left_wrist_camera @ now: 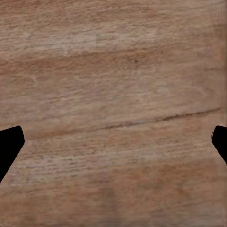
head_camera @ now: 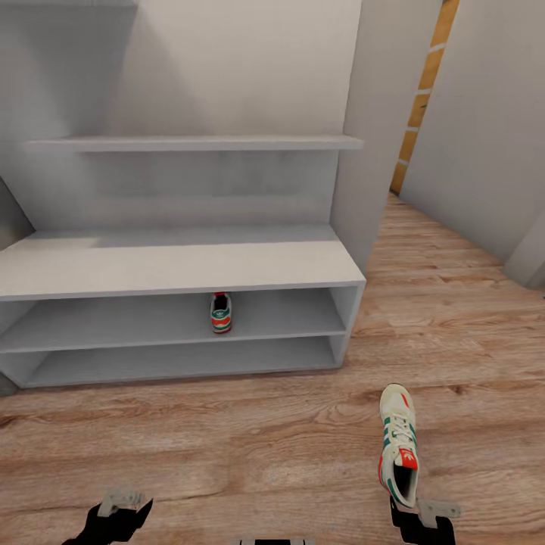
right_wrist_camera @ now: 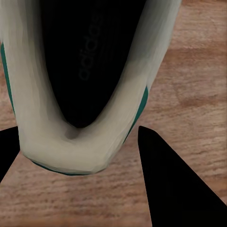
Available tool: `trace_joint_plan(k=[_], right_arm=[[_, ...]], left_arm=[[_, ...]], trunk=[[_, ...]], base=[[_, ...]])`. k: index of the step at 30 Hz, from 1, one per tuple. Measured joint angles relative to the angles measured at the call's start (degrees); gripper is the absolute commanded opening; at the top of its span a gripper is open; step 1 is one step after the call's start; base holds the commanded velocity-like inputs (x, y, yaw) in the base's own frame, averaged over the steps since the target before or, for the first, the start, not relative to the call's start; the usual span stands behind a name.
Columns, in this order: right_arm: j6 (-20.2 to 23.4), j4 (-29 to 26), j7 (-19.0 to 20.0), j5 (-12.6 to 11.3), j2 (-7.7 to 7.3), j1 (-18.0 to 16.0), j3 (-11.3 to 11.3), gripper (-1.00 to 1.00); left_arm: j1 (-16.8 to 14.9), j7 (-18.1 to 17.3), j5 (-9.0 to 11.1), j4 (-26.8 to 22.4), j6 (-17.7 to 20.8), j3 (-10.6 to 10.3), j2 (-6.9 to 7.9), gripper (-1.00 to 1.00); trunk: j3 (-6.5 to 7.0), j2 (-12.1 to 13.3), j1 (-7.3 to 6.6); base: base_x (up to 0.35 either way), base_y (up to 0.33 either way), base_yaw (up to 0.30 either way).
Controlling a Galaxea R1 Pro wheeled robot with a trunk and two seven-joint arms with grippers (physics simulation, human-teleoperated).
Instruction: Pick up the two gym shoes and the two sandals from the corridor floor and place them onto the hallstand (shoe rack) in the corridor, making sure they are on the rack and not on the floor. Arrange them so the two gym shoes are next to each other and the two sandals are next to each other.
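Observation:
One white gym shoe with green stripes stands on the upper open shelf of the pale grey hallstand, heel toward me. The other gym shoe is over the corridor floor at the right, toe pointing away. My right gripper is at its heel. In the right wrist view both black fingers press the sides of the shoe's heel, shut on it. My left gripper hangs low at the left, open over bare planks. The sandals are out of view.
The hallstand's bench top and upper shelf are bare. A grey wall panel stands right of the unit, with a corridor opening running back beyond it. Wood floor stretches in front of the rack.

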Motion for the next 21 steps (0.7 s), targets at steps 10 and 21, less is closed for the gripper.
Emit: trace_joint_plan(k=[10,21], right_arm=[[0.0,0.0,0.1,0.0,0.16,0.0,0.0,-1.0],[0.0,0.0,0.2,0.1,0.33,0.0,0.0,-1.0]], left_arm=[[1.0,-0.1,3.1,3.5,-1.7,0.1,-0.23,1.0],[2.7,0.0,8.1,3.8,-3.8,-0.3,-0.04,1.0]], trunk=[[0.0,0.0,0.0],[0.0,0.0,0.0]], base=[[0.0,0.0,0.0],[-0.005,0.195,0.0]])
